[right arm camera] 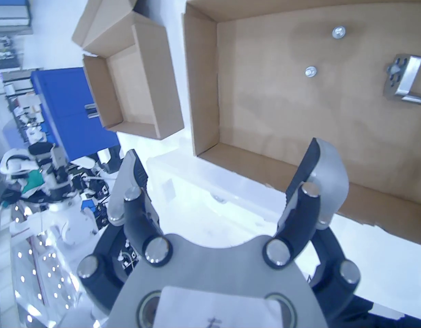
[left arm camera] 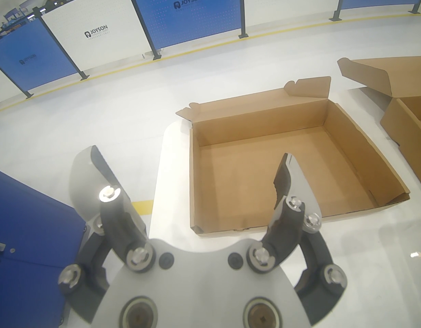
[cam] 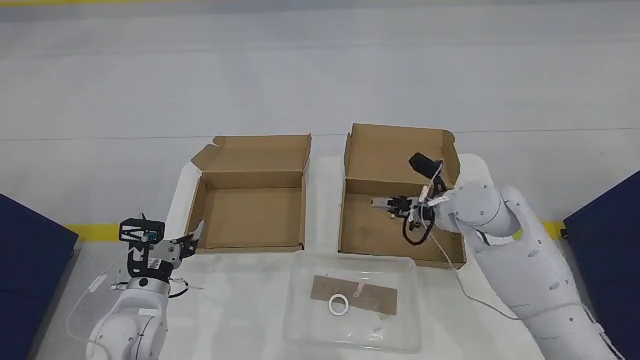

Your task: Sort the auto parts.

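1. Sitting on the floor of the right box [right arm camera: 265, 121] are three parts. An L-shaped metal bracket [right arm camera: 403, 78] lies toward the side away from the neighbouring carton. Two small round fasteners [right arm camera: 339, 32] [right arm camera: 310, 71] lie nearer the box's middle, and none of the three touch.
2. One leg of the bracket is drilled with holes, though I can't quite tell which leg lies flat. Its long axis looks to run roughly along the box wall that faces the other carton. The fasteners are round from above, so they have no real axis.
3. The right gripper [right arm camera: 224, 153] hangs over the right box, on the side toward the other carton, jaws spread wide with nothing in them.
4. A white ring [cam: 338, 305] lies flat, hole up, in the clear tray [cam: 390, 330] just in front of the right box. It sits partly on a flat brown sheet [cam: 365, 290] whose long side runs along the tray.
5. My guess is the ring goes next. I'd drop straight down and pinch across its rim, keeping off the tray wall. It looks thin, so it could skid.
6. The left box [left arm camera: 282, 172] sits just beside the right box and is bare inside. The left gripper [left arm camera: 190, 155] hangs off that box's corner farthest from the right box, fingers apart and empty.
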`<action>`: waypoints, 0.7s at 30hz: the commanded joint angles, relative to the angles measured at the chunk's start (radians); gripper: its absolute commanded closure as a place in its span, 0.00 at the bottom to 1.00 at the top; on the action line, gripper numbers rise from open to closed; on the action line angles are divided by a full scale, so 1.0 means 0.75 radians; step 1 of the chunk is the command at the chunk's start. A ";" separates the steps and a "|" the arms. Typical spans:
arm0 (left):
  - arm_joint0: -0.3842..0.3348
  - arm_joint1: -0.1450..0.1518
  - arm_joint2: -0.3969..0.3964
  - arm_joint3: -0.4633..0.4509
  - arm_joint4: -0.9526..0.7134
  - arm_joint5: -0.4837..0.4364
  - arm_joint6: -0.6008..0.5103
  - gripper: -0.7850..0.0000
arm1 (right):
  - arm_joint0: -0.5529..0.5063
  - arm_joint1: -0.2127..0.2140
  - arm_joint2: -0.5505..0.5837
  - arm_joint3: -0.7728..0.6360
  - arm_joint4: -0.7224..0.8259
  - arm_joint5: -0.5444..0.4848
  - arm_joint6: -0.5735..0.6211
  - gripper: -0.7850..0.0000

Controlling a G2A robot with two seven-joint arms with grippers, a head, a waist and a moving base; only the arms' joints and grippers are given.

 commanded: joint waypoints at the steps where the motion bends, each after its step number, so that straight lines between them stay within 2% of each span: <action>1: 0.000 0.000 0.000 0.000 0.000 0.000 0.000 0.00 | -0.089 0.016 0.110 -0.071 0.070 -0.089 0.034 0.00; 10: 0.000 0.000 0.000 0.000 0.000 0.000 0.000 0.00 | -0.354 0.055 0.388 -0.213 0.373 -0.530 0.130 0.00; 21: 0.000 0.000 0.000 0.000 0.000 0.000 0.000 0.00 | -0.362 0.054 0.390 -0.207 0.411 -0.554 0.110 0.00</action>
